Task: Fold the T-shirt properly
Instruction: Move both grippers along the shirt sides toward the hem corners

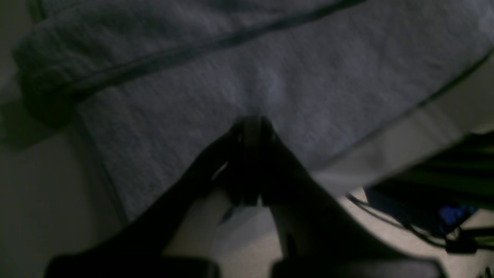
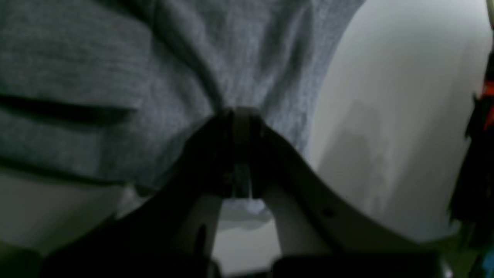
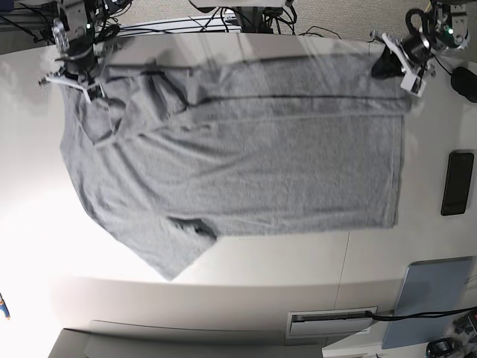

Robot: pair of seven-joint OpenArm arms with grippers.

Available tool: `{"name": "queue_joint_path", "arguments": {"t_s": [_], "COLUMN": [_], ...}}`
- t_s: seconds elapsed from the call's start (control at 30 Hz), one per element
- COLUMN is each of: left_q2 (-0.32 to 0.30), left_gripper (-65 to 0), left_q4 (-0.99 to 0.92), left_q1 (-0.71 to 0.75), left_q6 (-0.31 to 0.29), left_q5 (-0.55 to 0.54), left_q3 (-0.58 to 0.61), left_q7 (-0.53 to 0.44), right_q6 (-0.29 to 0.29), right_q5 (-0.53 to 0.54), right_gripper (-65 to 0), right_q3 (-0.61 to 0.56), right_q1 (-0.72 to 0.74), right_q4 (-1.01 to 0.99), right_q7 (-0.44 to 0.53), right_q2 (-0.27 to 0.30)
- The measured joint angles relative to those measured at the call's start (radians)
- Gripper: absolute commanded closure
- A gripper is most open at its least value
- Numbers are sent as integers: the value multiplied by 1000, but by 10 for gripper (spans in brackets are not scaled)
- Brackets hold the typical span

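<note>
The heather-grey T-shirt [image 3: 246, 164] lies spread across the white table [image 3: 30, 224], plain side up, neck end toward the left and hem toward the right. A strip along its far edge is doubled over, with a crease running across. My left gripper [image 3: 393, 68] sits at the far right corner by the hem, and in the left wrist view the left gripper [image 1: 251, 123] is shut on T-shirt [image 1: 270, 77] fabric. My right gripper [image 3: 78, 78] is at the far left corner, and in its wrist view the right gripper [image 2: 239, 114] is shut on bunched T-shirt [image 2: 193, 58] cloth.
A black phone [image 3: 456, 183] lies on the table right of the hem. A blue-grey pad [image 3: 432, 294] sits at the front right corner. A dark object [image 3: 466, 82] rests at the right edge. Cables [image 3: 223, 22] run behind the table's far edge.
</note>
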Motion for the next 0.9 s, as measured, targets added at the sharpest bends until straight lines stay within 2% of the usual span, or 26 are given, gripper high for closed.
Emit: {"name": "queue_joint_path", "arguments": {"t_s": [0.17, 0.27, 0.47, 0.67, 0.8, 0.9], "left_q2": [-5, -5, -5, -2, 6, 3], "left_gripper": [0, 0, 0, 0, 0, 0], "left_q4": [3, 4, 11, 78, 150, 205], "left_q1": [27, 34, 37, 46, 57, 61], "left_q6": [-4, -26, -26, -21, -16, -6], "left_q5": [-4, 20, 37, 82, 137, 144], "left_q3": [0, -1, -2, -20, -59, -108], "left_q7": [-8, -16, -21, 37, 111, 118], "right_q6": [-5, -3, 13, 16, -68, -76], "right_q5": [-24, -21, -11, -5, -1, -24], "right_gripper": [0, 0, 0, 0, 0, 0], "right_q3": [40, 74, 117, 134, 177, 228], "right_q1": [-84, -125, -140, -145, -142, -140], "right_q4": [3, 3, 3, 94, 192, 238], "right_q7": [24, 45, 60, 49, 51, 79], "right_q2": [0, 0, -1, -3, -3, -1]}}
